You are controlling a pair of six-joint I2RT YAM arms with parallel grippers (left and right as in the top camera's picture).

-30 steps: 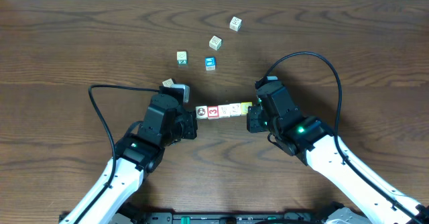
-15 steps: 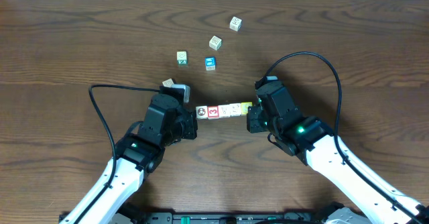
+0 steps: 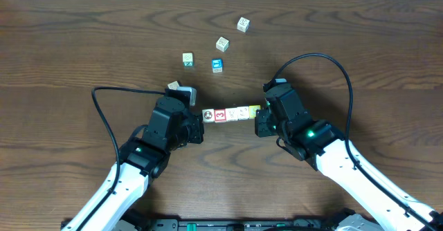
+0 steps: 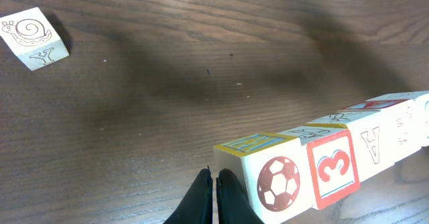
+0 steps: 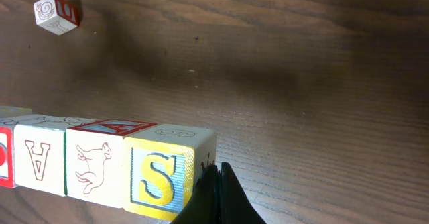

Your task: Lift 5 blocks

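The left end effector (image 4: 215, 177) was fully closed, its two dark fingers pressed together with nothing between them. Its tips touched the outer end of the football block (image 4: 271, 177), the leftmost piece of a row of five blocks (image 3: 232, 113) that were held end to end between the two arms, above the middle of the dark wooden worktop (image 3: 69, 37).

Rightward along the row came the block with a red 3 (image 4: 333, 167), the letter A block (image 4: 372, 147), the horse block (image 5: 94, 163) and finally the yellow S block (image 5: 164, 170). The blocks sat flush against one another in a straight line. The row was held up off the worktop, squeezed between the two end effectors.

The right end effector (image 5: 216, 174) was likewise closed tight and empty, its tips touching the outer face of the yellow S block.

Away from the row, a snail cube (image 4: 33, 37) sat loose by the left arm. A cube with a green mark (image 3: 188, 59) and a blue-faced cube (image 3: 217, 65) lay farther back.
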